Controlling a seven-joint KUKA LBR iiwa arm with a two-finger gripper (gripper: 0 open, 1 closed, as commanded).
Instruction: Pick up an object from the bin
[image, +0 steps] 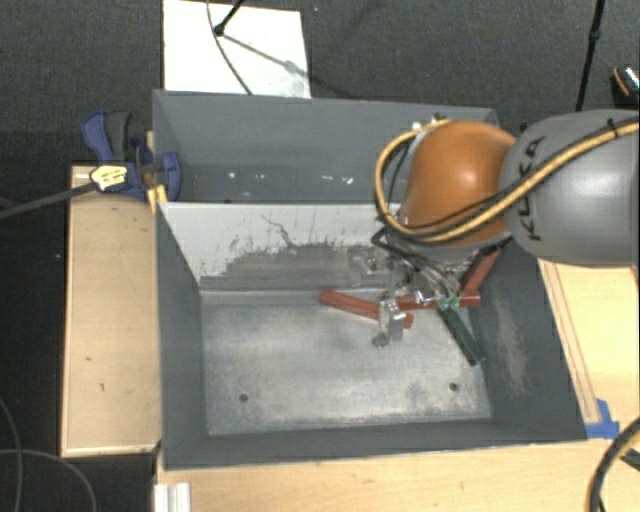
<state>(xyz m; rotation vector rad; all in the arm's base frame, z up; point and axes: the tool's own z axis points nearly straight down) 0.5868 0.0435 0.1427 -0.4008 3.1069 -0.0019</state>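
Grey metal bin (330, 400), floor flat and dull, rubbed pale in patches, with a few small dark spots toward the front. Sloped walls on all sides. Back wall streaked with pale scratches and a wide scuffed smear just above the fold to the floor. Round the bin, pale wooden boards at the left, front and right; beyond them, dark rough ground (60, 60), crossed at the left by a thin black cable (40, 203).

Reaching in from the right, the silver arm (585, 210), wrist under a rounded orange cover (455, 180) and ringed by yellow-and-black cables (395, 165). Below the cover, the gripper (392, 322), low over the floor right of the middle, near the back wall. Claw apart or together: cannot tell, with metal parts and shadow running together there.

Nearest thing: a long red-brown bar (347, 300), flat on the floor, slanting down to the right, right end lost under the gripper. Touching or clamped, not to be made out. Just right of the gripper, a dark green stick-like tool (464, 338), angled toward the front right corner, upper end hidden beneath the wrist. Above it, another reddish piece (483, 268), mostly covered by the robot, kind unclear. Between these, a small green spot (452, 300), too small to name.
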